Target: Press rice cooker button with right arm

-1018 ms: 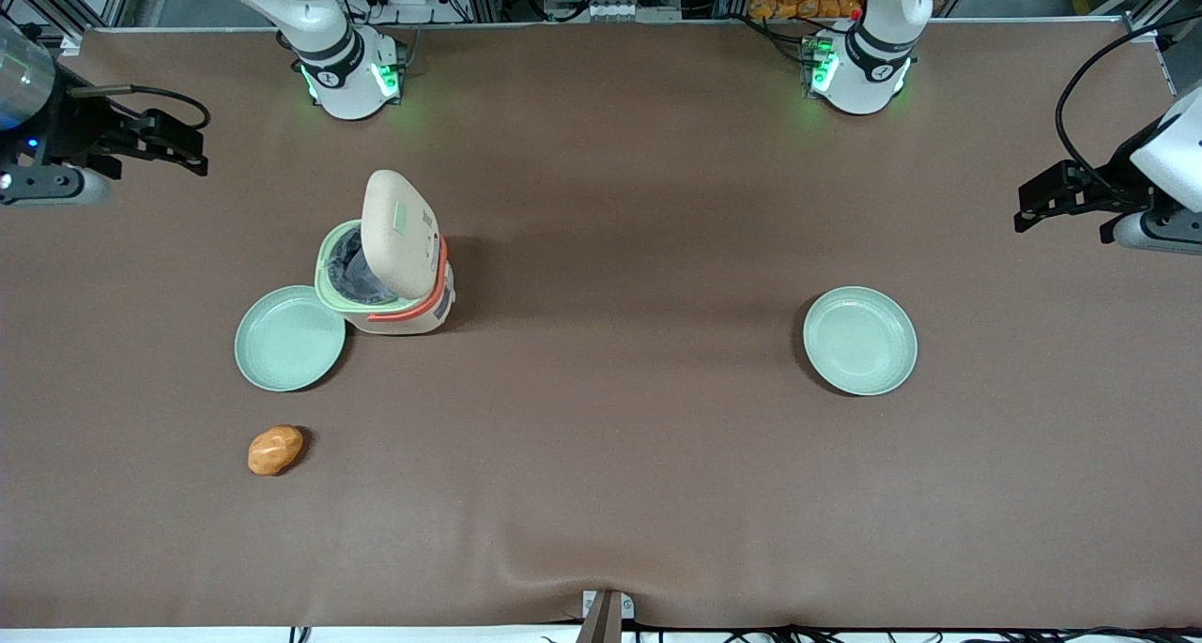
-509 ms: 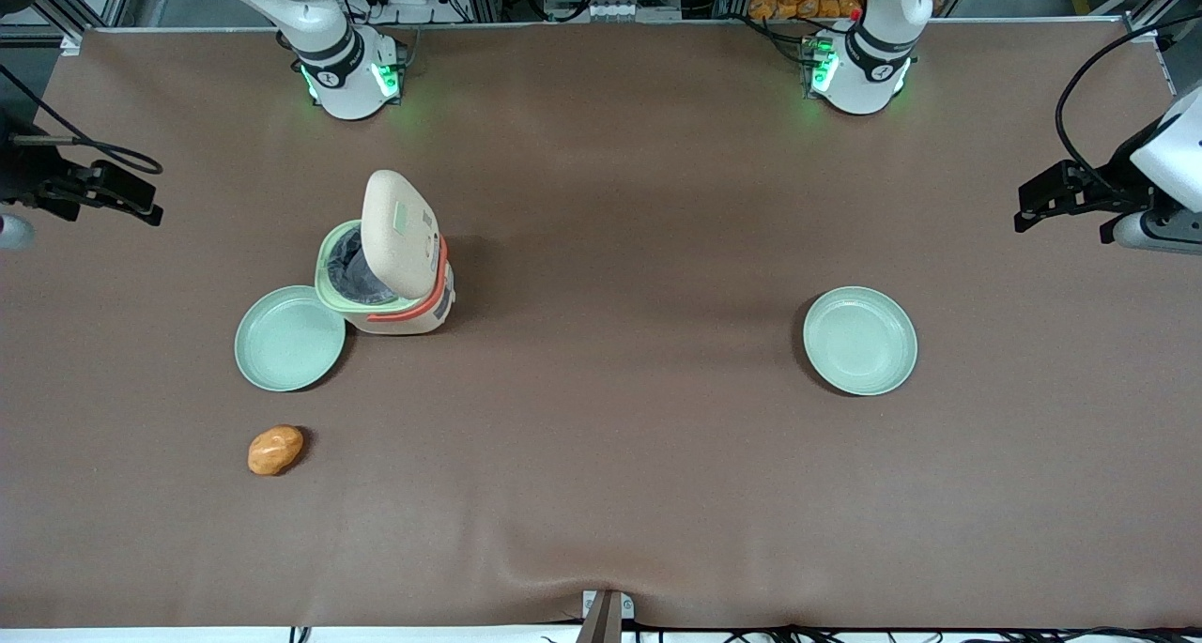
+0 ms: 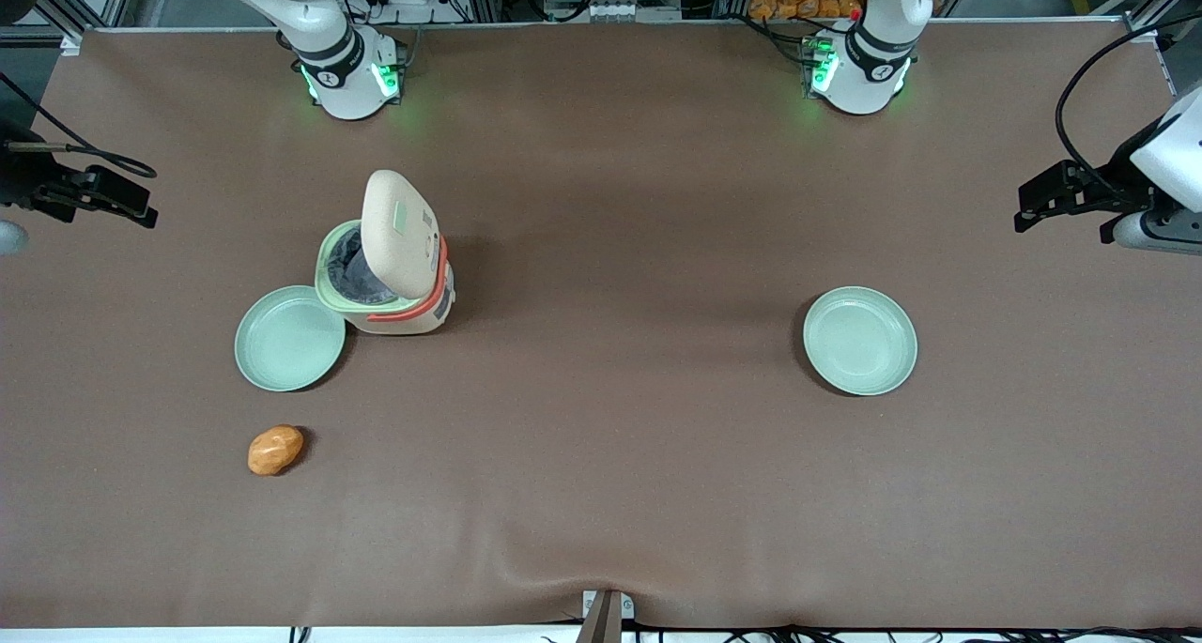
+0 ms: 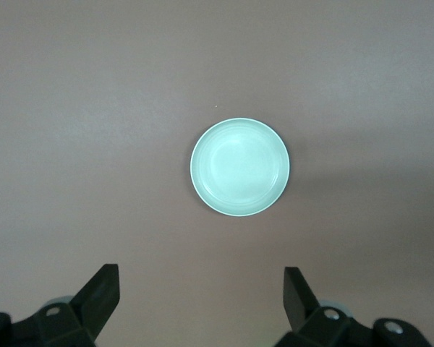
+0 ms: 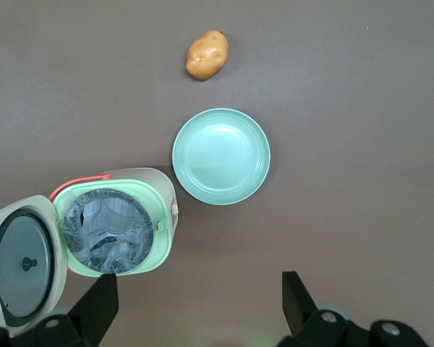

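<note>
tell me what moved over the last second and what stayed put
The right arm's black gripper, its fingers open, drew back from over the table toward the working arm's end, away from the cream rice cooker with the coral band; it slowed to almost nothing in the last half second. It holds nothing. The cooker, its lid up, both pale green plates and the orange potato kept their places.

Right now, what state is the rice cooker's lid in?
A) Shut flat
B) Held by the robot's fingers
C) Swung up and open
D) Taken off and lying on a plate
C: the rice cooker has its lid standing up, with the dark pot exposed inside, while the gripper hangs apart toward the working arm's end of the table, fingers open.
</note>
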`<state>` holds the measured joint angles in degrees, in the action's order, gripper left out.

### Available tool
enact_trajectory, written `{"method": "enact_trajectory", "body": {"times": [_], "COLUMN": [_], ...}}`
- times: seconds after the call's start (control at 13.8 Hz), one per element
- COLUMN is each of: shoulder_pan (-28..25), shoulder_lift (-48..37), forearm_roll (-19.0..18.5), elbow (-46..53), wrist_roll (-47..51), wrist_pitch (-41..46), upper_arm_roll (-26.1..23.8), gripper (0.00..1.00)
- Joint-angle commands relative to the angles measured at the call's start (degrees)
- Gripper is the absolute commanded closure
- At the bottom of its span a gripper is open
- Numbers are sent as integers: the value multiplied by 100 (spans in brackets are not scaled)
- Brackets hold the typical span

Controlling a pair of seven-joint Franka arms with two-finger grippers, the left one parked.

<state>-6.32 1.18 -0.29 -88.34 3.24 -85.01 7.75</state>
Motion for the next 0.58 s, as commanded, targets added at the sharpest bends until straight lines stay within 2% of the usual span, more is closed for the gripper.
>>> {"method": "enact_trajectory", "body": {"times": [0.0,0.51], "shoulder_pan": [25,34], "shoulder_lift": [-82,-100], "forearm_roll": [-86,-77], "elbow": [-262,-298], "wrist_roll": [-43,-34], "wrist_pitch": [-208,-279], "upper_arm_roll": [-37,-37], "gripper": [0,0]}}
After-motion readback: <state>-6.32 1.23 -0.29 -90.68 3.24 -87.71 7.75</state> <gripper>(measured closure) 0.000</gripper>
